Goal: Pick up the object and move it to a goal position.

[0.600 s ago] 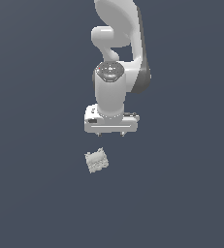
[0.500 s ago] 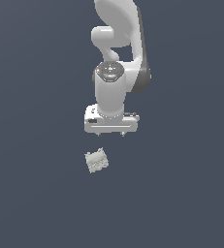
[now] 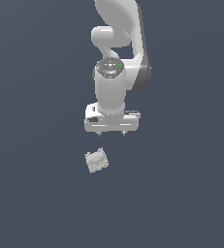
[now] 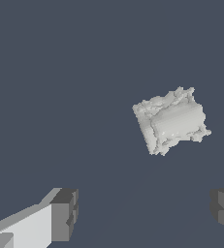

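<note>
Gripper (image 3: pixel 111 131) spread wide, holding nothing, hangs above and apart from the block (image 3: pixel 97 161). Nothing done yet: descent, grasp, lift, carry to goal all remain.

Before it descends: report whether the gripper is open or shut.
Open. The gripper has its fingers spread wide with nothing between them; the whitish-grey bumpy block lies apart.

Flat, plain dark blue-grey floor (image 3: pixel 40 193) fills both views. One thing on it: small whitish-grey block (image 3: pixel 96 160), bumpy ridged surface, resting at skewed angle.
</note>
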You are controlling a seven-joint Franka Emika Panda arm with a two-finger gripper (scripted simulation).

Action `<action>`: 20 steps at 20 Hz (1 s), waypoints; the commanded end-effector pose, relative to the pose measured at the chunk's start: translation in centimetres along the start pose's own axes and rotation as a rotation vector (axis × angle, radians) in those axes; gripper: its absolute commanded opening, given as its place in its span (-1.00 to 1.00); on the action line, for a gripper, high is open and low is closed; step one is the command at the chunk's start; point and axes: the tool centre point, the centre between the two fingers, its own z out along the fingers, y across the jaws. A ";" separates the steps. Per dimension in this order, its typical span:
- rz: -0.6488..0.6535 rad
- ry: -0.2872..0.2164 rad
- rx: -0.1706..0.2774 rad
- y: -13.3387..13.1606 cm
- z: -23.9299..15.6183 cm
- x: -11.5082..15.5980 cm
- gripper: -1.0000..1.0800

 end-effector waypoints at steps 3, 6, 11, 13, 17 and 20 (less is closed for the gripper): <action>-0.001 0.000 0.000 0.0 0.0 0.0 0.92; -0.007 0.000 0.000 0.1 0.1 0.1 0.92; -0.039 -0.001 -0.002 0.7 0.7 0.7 0.92; -0.059 -0.001 -0.004 1.1 1.1 1.0 0.92; -0.113 -0.003 -0.007 2.2 2.2 1.9 0.92; -0.164 -0.005 -0.009 3.2 3.3 2.7 0.92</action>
